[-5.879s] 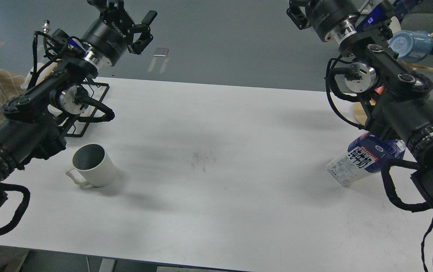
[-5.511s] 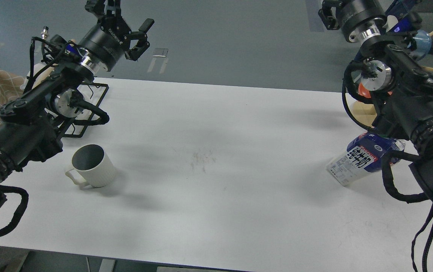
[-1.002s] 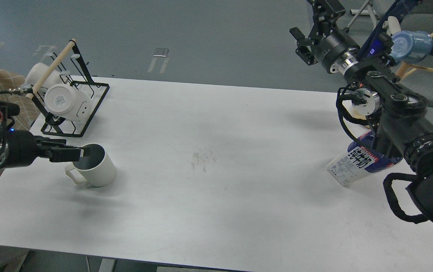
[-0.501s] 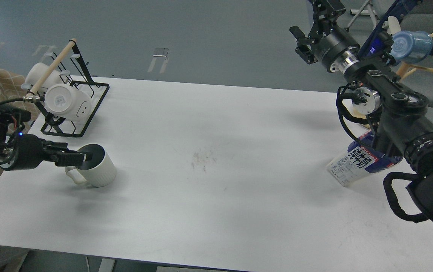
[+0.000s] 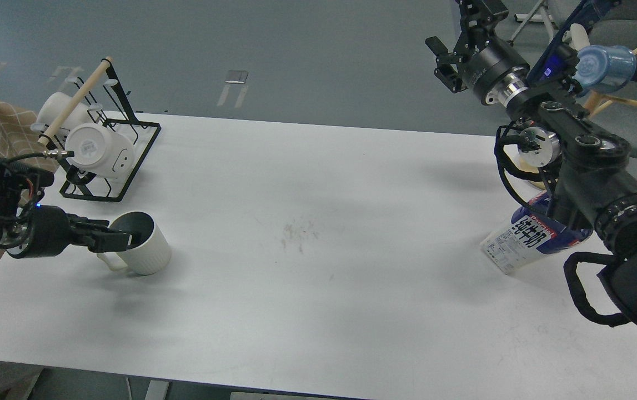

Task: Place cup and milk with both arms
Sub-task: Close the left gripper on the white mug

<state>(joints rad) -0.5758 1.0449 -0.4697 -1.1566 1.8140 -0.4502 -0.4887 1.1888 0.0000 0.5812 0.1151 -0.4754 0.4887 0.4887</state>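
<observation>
Jaws of the left gripper (image 5: 124, 239) reach over the cup's (image 5: 143, 253) rim at left — grip unclear; the right gripper (image 5: 457, 41), upper right, stands apart above the milk (image 5: 523, 241).

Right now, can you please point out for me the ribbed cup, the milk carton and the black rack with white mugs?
cup (image 5: 151, 255), head view, on its ribbed outer side wall.
milk carton (image 5: 523, 239), head view, on its white label with black characters.
black rack (image 5: 143, 145), head view, on the right wire of its frame.
</observation>
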